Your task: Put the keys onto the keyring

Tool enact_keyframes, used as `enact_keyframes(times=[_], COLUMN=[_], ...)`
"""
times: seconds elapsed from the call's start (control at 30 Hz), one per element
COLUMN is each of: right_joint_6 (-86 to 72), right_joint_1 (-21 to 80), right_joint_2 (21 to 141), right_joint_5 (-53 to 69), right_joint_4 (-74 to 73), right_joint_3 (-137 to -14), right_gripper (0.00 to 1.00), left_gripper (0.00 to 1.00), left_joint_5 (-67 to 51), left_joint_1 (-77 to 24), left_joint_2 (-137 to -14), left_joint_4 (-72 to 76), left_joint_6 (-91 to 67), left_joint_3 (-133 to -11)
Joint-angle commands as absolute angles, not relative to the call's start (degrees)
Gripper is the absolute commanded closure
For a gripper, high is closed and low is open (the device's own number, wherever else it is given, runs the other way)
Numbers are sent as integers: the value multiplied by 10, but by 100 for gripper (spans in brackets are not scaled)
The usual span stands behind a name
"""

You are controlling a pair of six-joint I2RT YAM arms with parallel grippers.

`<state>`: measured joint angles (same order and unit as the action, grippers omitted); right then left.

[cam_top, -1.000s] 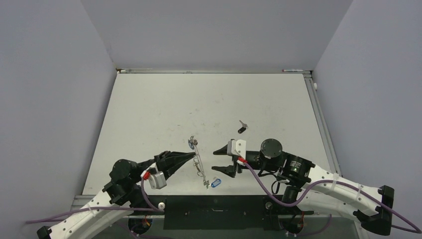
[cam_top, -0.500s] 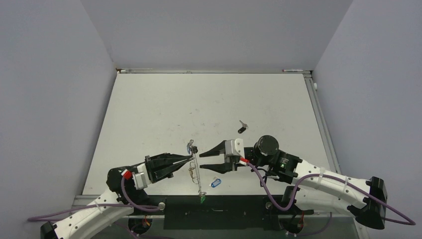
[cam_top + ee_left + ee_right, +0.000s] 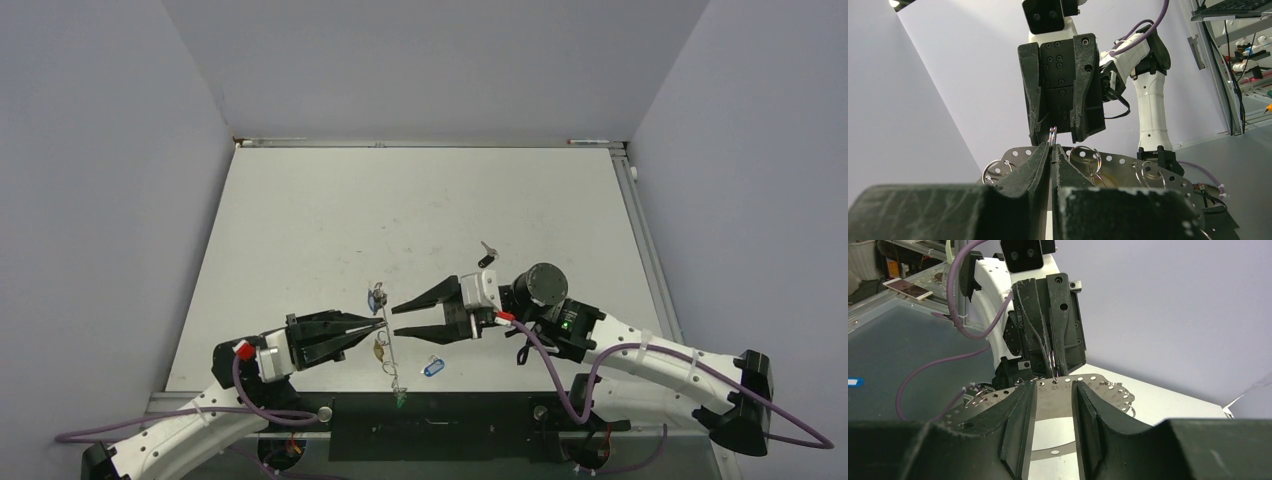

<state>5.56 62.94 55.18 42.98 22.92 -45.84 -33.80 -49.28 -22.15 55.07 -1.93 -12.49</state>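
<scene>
The keyring (image 3: 389,345) is a wide flat grey metal band with numbered holes, held edge-on off the table. Small split rings and keys hang from it: a blue one (image 3: 376,297) at the top, a green one (image 3: 400,402) at the bottom. My left gripper (image 3: 383,322) is shut on a small split ring (image 3: 1052,134) threaded through the band (image 3: 1118,162). My right gripper (image 3: 402,323) is open, its tips just right of the band (image 3: 1098,382), facing the left gripper. A blue-tagged key (image 3: 432,367) and a black key (image 3: 486,256) lie on the table.
The white table (image 3: 300,220) has a raised rail along its back and right edges (image 3: 640,220). Grey walls stand on both sides. The black base plate (image 3: 440,425) runs along the near edge.
The right gripper has reached left, up to the keyring, staying open. The left gripper has drawn the keyring slightly left and nearer, still shut on it.
</scene>
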Motion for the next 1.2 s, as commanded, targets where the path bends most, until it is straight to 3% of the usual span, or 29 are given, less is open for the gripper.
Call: enact_keyframes(times=[0.0,0.67,1.17], right_joint_6=[43,41,53], right_joint_1=[626,633,633], right_joint_2=[569,607,590], right_joint_5=[466,473,443], right_joint_4=[277,269,247], right_joint_3=[-487,-514,-515], right_gripper=[68,76,75], left_gripper=[100,100,100], left_joint_5=[-341,-343,-326], left_joint_1=[-488,-483,-478], left_joint_2=[-227,-246,-228], left_joint_4=[600,598,562], left_joint_6=[-34,-39,-26], left_joint_3=[-131,-133,-131])
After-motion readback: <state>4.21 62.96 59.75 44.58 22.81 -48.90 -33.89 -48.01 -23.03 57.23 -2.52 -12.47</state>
